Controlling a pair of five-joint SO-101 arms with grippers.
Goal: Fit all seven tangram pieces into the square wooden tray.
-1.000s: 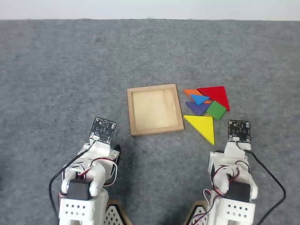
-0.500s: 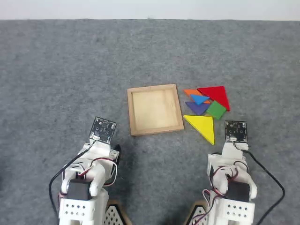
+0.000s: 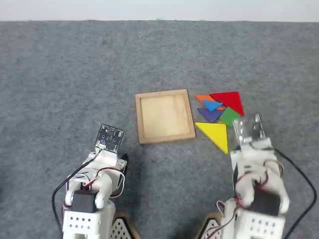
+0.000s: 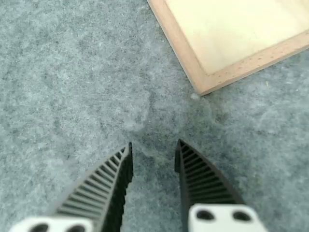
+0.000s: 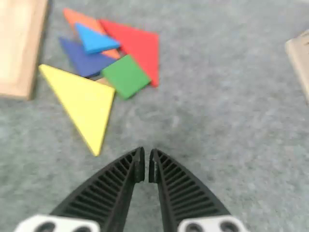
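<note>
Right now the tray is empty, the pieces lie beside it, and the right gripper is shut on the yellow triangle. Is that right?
No. The right gripper is shut on nothing: the right wrist view shows its tips closed over carpet, short of the yellow triangle. The tray is empty and the pieces lie beside it.

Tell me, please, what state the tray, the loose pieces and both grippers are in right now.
tray: empty, flat on the mat.
yellow triangle: flat on the mat, outside the tray.
red triangle: flat, outside the tray.
green square: flat, outside the tray.
blue triangle: lying on top of the orange piece and purple piece.
left gripper: open, empty.
right gripper: shut, empty.
</note>
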